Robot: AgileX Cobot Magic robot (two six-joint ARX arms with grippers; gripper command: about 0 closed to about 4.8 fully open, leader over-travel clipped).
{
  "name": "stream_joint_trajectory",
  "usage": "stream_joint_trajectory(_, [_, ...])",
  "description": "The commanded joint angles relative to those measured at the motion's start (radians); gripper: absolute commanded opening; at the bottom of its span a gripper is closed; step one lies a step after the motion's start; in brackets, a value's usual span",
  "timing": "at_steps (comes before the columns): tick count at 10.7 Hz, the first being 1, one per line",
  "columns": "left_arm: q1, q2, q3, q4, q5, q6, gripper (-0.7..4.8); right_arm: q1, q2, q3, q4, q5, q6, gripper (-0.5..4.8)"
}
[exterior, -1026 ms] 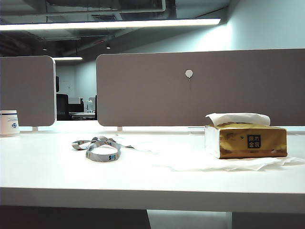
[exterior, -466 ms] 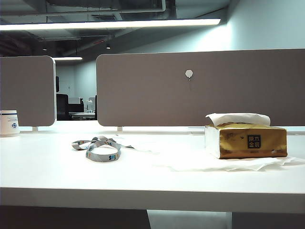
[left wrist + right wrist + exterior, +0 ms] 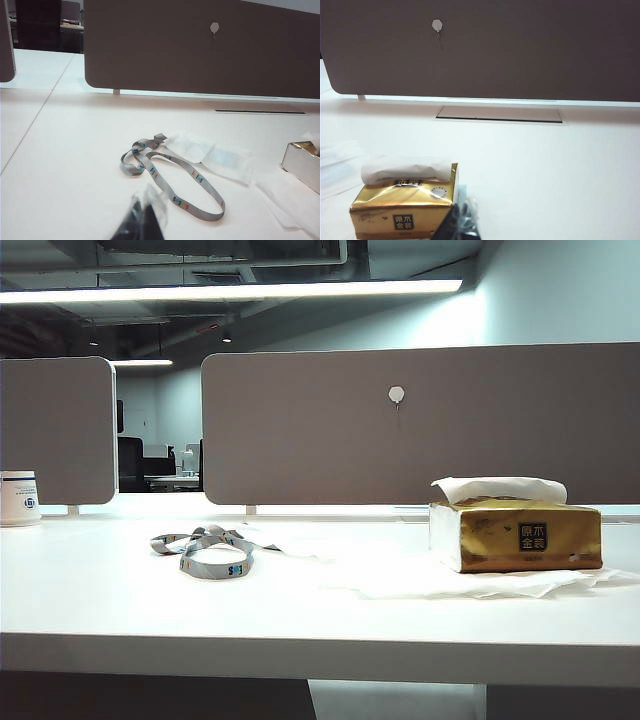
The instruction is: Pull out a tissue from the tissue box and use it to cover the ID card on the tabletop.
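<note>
Tabletop [image 3: 100, 610]: broad white surface backed by grey-brown divider panels [image 3: 420, 425], carrying every item; no arm shows in the exterior view. Broad white sheet [image 3: 450, 582]: spread flat under and around the tissue box, reaching toward the lanyard. Tissue box [image 3: 520, 534]: gold soft pack, long axis running across the exterior view, lying just ahead of the right gripper [image 3: 460, 225] and a little to one side in its wrist view; a folded white tissue [image 3: 498, 488] stands out of the top slot, along the same long axis. ID card [image 3: 222, 159]: pale blue face visible through a thin white sheet that already lies over it, ahead of the left gripper [image 3: 145, 222] and beyond the grey lanyard [image 3: 170, 177], which loops between that gripper and the card. White mug [image 3: 18, 498]: far edge of the tabletop, well apart from both. Grippers: right narrow, closed on nothing, the nearer to the pack and judged the one to reach for a tissue; left appears closed and empty, only dark tips showing, so not certain.
</note>
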Motion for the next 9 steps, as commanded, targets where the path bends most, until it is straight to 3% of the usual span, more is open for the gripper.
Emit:
stream_joint_trajectory(1, [-0.001,0.000,0.004,0.008,0.005,-0.003,-0.06,0.001,0.000,-0.078,0.125,-0.001,0.004,-0.06])
stream_joint_trajectory(6, [-0.001,0.000,0.004,0.009,0.005,-0.003,-0.06,0.002,-0.001,-0.192,0.239,-0.002,0.053,-0.06])
stream_joint_trajectory(9, [-0.001,0.000,0.004,0.008,0.005,-0.003,-0.06,0.123,-0.001,-0.191,0.245,0.022,0.040,-0.06])
